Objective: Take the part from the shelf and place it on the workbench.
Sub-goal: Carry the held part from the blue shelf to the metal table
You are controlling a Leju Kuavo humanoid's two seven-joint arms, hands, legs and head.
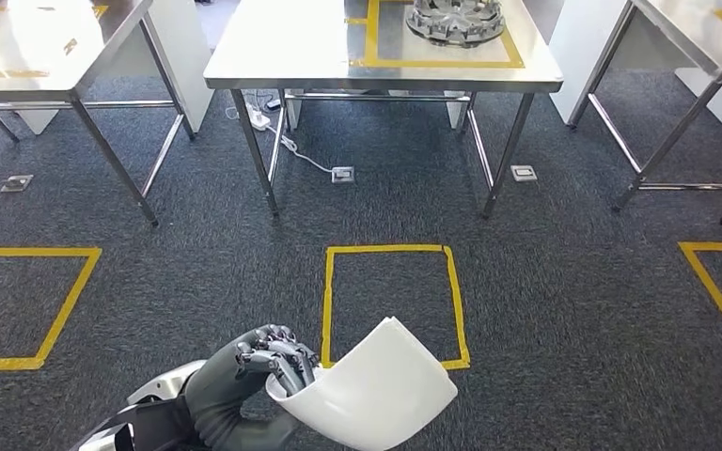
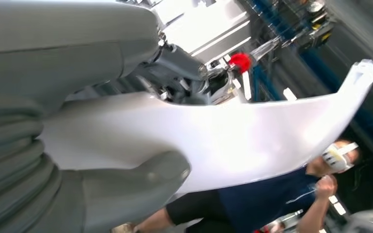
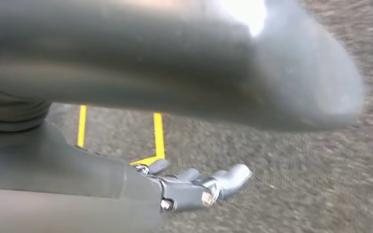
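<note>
From the head view, the left hand [image 1: 261,368] sits low in the picture, above dark grey carpet [image 1: 545,310]. Its fingers curl over the near edge of a white curved panel [image 1: 376,387], and the hand grips it there. The panel is carried in the air, its broad pale face bowing outward and its far corner hanging over a square of yellow tape [image 1: 393,303] on the floor. Ahead stands a steel workbench [image 1: 282,56], marked with its own yellow tape outline, and a round metal part [image 1: 455,19] rests inside that outline. Two more steel tables [image 1: 47,47] stand to either side, and white cables [image 1: 287,141] lie on the carpet under the middle bench.

In the left wrist view, the panel [image 2: 252,141] stretches away from the hand [image 2: 126,189], the thick grey thumb pressed against one face and the darker fingers [image 2: 184,73] on the other. Behind it a person [image 2: 267,199] in a dark blue top and a face mask stands near blue racking [image 2: 315,58].

In the right wrist view, the right hand [image 3: 189,187] hangs over the carpet [image 3: 320,194], with yellow tape lines [image 3: 158,136] beyond it. Its fingers lie stretched out side by side with nothing between them; the picture is blurred.
</note>
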